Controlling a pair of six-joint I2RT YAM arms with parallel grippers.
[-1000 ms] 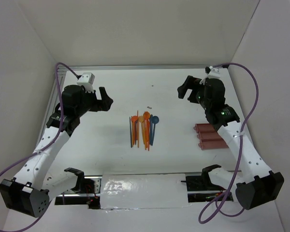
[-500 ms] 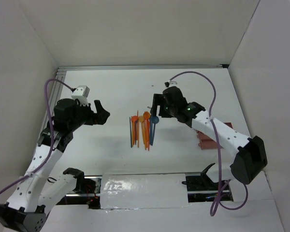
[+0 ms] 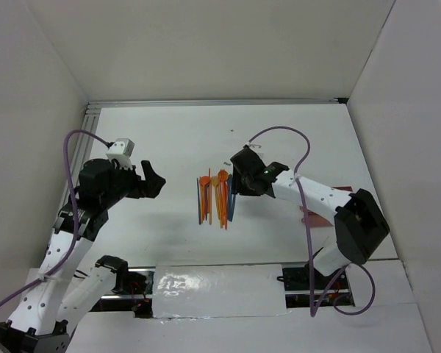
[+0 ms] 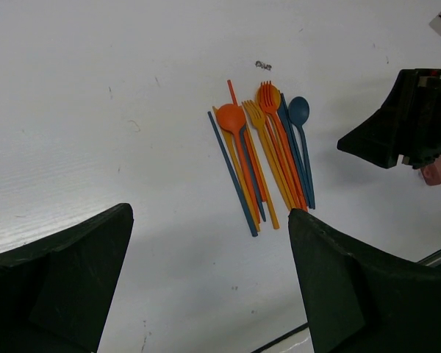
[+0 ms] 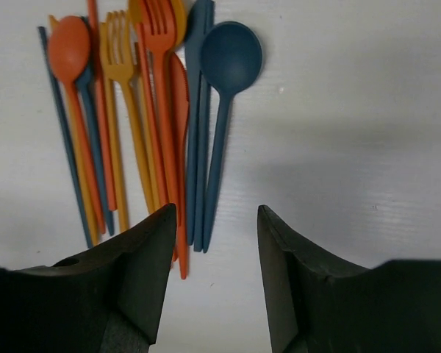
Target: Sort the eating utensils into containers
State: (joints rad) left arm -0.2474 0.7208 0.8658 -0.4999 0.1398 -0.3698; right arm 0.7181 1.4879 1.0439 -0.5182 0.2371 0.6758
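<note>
Orange and blue eating utensils [image 3: 217, 197] lie bunched at the centre of the tabletop [image 3: 169, 140]. Right gripper [image 3: 239, 180], jaws moderately apart and empty, hovers over their right side. Left gripper [image 3: 153, 180] gapes wide and empty, leftward. Containers [image 3: 306, 215] sit near the right edge.

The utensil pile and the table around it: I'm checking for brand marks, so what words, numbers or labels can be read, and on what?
None readable: the utensils carry no lettering in any view.
A small grey mark on the table just beyond the pile is too small to read.
</note>
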